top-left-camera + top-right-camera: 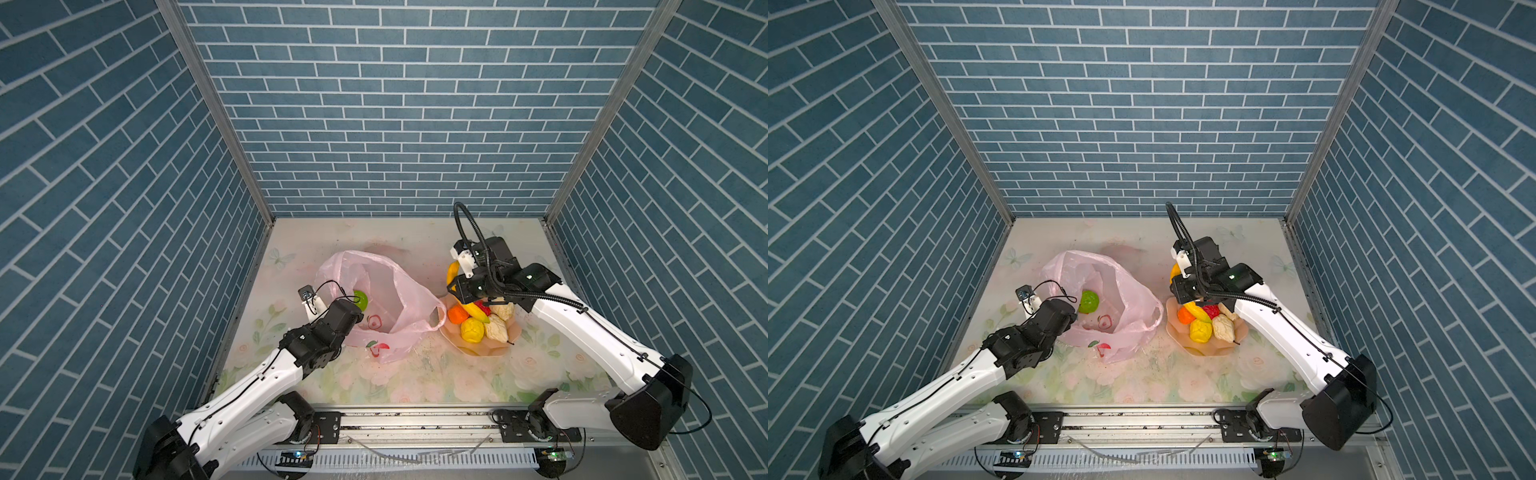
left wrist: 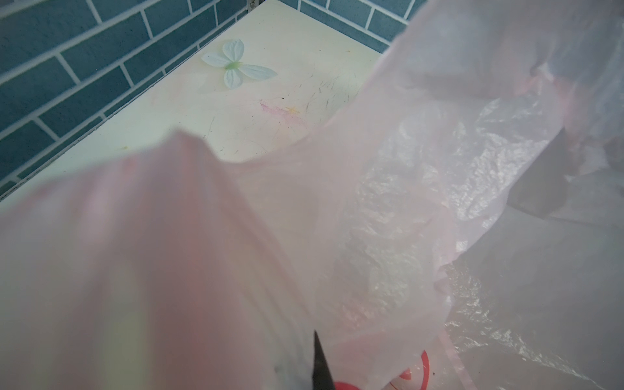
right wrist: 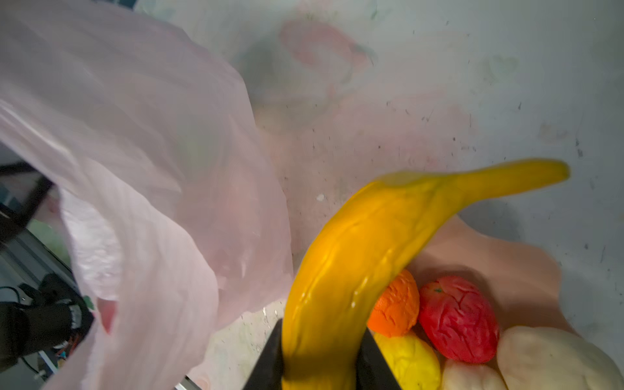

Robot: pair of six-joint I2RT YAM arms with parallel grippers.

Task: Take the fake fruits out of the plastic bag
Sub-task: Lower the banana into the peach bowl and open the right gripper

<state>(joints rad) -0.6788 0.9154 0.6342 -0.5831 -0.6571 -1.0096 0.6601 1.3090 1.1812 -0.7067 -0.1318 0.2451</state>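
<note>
- Clamping one end of the banana (image 3: 371, 243) in the right gripper (image 3: 322, 361), jaws partway apart around it, over the peach-pink bowl (image 3: 489, 243), with the long free end reaching past the rim.
- Pinching the near rim of the plastic bag (image 1: 399, 299) with the left gripper (image 2: 320, 371), closed tight, propping the mouth up.
- Out of the bag and heaped in the bowl: orange fruit (image 3: 395, 307), red fruit (image 3: 456, 317), yellow fruit (image 3: 408, 361), two cream-white bumpy fruits (image 3: 553, 358).
- Inside the bag, on its floor near the left wrist: green ball (image 1: 1089, 302).
- Could roll off the heap if released here: glossy, held at one end only, with no flat spot to land on.
- Might nudge the orange or yellow fruit over the low rim on the way down.
- Might lose the thin film from the pinch, dropping the bag's mouth over the green ball.
- Hard to judge how much film is caught: jaws hidden under the wrist in both top views, and only one dark fingertip showing through blurred pink film in the left wrist view.
- Cut off by the frame edge in the right wrist view: the gripped end of the banana.
- Impossible to tell whether anything else lies under the bag's folds.
</note>
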